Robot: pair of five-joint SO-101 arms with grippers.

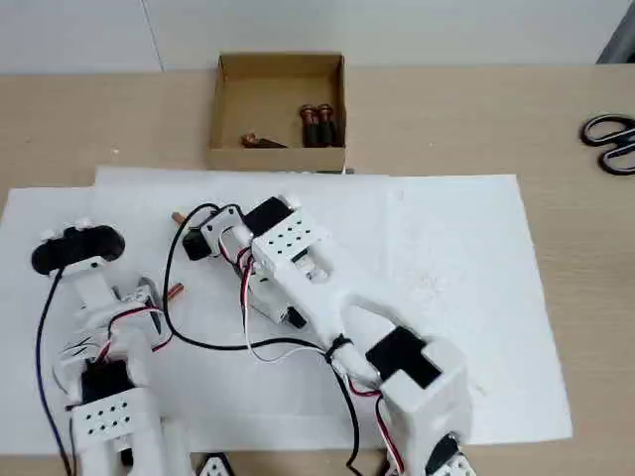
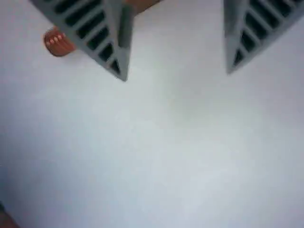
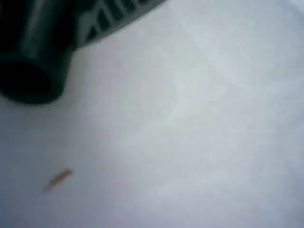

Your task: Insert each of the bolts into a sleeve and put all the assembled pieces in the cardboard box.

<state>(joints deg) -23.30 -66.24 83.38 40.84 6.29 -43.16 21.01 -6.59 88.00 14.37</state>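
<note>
The cardboard box point(image 1: 226, 99) stands at the back of the table with copper and dark assembled pieces point(image 1: 317, 124) inside. My left gripper point(image 2: 176, 73) hangs open low over the white paper, and a copper piece point(image 2: 57, 42) lies just outside one grey finger point(image 2: 102, 35). From above, that piece point(image 1: 176, 291) lies right beside the left gripper point(image 1: 151, 296). My right gripper point(image 1: 194, 230) stretches across to the left of the sheet, its tip close to another copper piece point(image 1: 179, 216). A small copper piece point(image 3: 57, 179) lies on the paper in the right wrist view.
A large white paper sheet point(image 1: 446, 297) covers the table's front half. Scissors point(image 1: 610, 144) lie at the far right edge. Black cables point(image 1: 198, 342) run across the paper between the two arms.
</note>
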